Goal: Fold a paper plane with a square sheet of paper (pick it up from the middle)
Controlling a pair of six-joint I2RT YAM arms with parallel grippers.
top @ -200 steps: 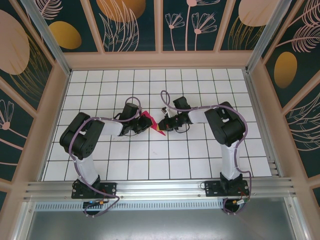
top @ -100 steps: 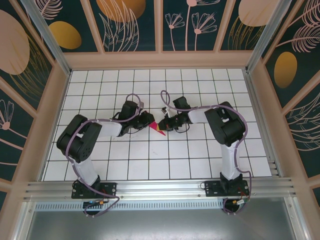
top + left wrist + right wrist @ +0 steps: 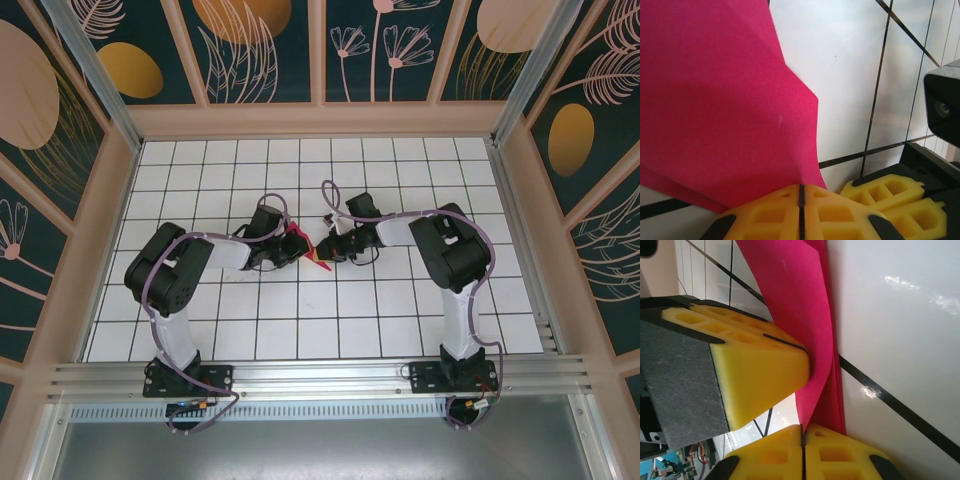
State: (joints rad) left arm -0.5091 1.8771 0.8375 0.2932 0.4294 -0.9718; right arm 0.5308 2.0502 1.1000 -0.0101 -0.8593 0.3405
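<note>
Seen from above, the left gripper (image 3: 291, 244) and the right gripper (image 3: 329, 249) meet at the pink paper (image 3: 318, 262). The wrist views add that both pairs of yellow fingers (image 3: 765, 216) are clenched on its edge.

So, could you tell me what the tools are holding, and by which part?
The folded pink paper: left tool and right tool each pinch its edge, close together.

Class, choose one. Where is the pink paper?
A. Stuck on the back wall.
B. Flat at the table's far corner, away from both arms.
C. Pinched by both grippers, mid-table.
C: the pink paper runs into the closed fingers of the left gripper and the right gripper, each seen from its wrist.
</note>
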